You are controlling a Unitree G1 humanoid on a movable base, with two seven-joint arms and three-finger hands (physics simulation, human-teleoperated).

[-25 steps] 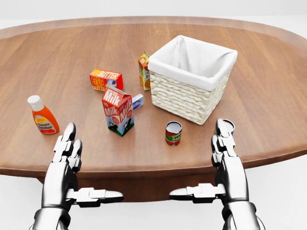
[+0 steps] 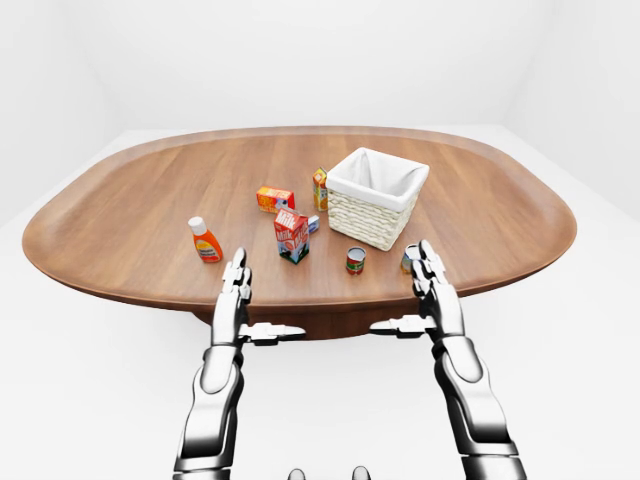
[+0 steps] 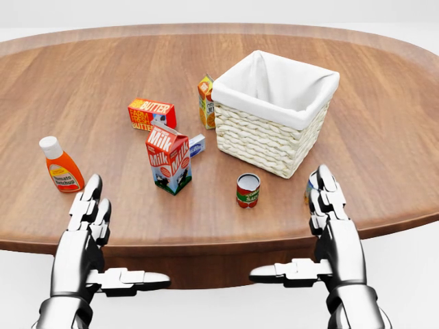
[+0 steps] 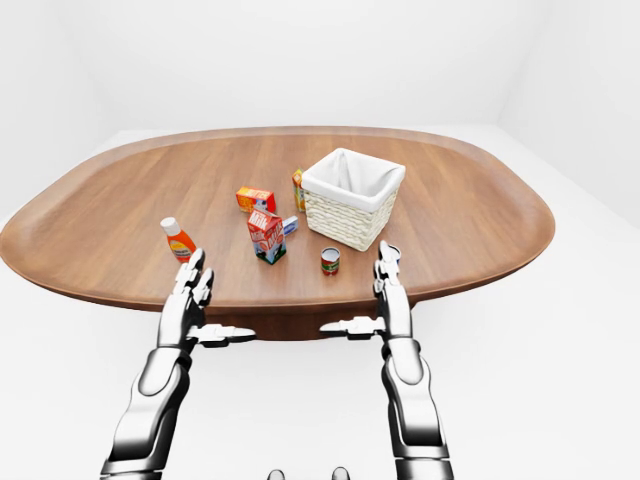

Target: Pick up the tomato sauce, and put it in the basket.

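Note:
The tomato sauce is a small can with a red and green label. It stands upright on the wooden table, just below the white-lined wicker basket in the head view. My left hand is open and flat at the table's near edge, well left of the can. My right hand is open and flat to the right of the can, apart from it. Both hands are empty, with their thumbs pointing inward.
A milk carton stands left of the can, with a small blue box behind it. A butter box, an orange carton and a ketchup bottle stand further off. A blue-labelled can is mostly hidden by my right hand.

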